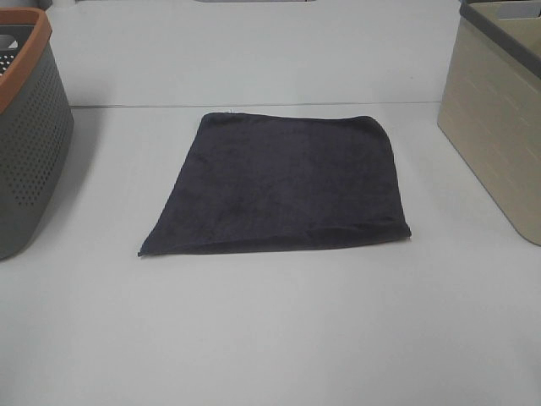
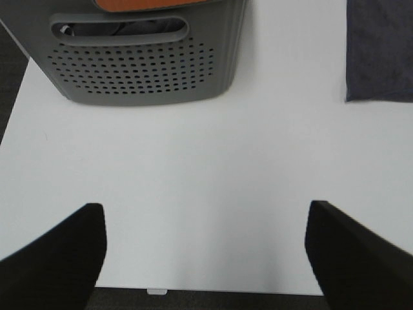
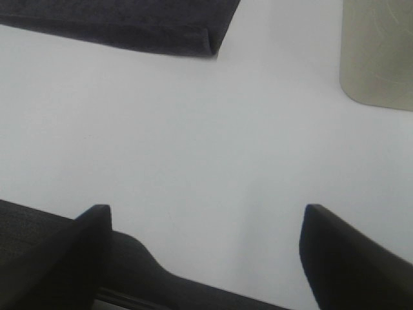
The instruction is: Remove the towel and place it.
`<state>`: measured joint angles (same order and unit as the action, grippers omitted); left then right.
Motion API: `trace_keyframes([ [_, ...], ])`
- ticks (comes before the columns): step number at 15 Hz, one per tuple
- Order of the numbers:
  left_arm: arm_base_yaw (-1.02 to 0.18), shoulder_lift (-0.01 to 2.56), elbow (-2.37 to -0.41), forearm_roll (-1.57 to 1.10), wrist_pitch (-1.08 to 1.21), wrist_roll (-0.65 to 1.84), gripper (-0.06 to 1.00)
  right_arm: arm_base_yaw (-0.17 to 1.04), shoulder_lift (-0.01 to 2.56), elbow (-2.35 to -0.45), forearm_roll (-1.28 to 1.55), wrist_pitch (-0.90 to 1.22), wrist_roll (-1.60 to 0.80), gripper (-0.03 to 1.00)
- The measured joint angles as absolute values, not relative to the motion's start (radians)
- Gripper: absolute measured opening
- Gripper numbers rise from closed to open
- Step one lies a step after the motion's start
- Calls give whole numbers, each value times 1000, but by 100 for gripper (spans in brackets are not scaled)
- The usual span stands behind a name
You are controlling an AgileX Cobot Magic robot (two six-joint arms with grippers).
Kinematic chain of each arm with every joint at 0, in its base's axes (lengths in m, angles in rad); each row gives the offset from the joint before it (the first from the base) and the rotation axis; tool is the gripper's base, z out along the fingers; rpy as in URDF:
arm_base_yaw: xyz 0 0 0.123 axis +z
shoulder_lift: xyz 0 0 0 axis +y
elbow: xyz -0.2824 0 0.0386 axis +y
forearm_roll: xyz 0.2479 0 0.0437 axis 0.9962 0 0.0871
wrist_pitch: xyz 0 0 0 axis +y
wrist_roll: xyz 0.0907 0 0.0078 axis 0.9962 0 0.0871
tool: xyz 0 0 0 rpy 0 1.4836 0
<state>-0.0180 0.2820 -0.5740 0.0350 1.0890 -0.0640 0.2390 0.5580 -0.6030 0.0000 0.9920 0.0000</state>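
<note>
The towel [image 1: 279, 182] is soft plush cloth, matt and nearly black, with a fine nap and a stitched hem along its folded edge. The table [image 1: 270, 338] has a smooth, matt white surface. The grey basket [image 1: 30, 144] looks like hard plastic, perforated with small round holes, with a smooth orange rim. The beige basket [image 1: 499, 127] is matt plastic moulded with a faint brick-like texture and a dark rim.

We can read no text, label, brand, number or sign in any of the views; nothing here carries legible writing.
</note>
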Motion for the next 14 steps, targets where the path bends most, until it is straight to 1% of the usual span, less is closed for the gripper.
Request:
trace_keyframes([
  [3, -18, 155, -547, 26, 1106, -64, 78, 239, 385, -535, 22, 1006, -6, 78],
  [4, -18, 60, -544, 24, 1103, -65, 78, 239, 310, -520, 23, 1025, -22, 78],
  [6, -18, -2, -530, 24, 1093, -65, 78, 239, 229, -511, 49, 1042, -69, 78],
  [14, -18, -5, -513, 24, 1052, -65, 78, 239, 0, -503, 89, 1051, -126, 76],
])
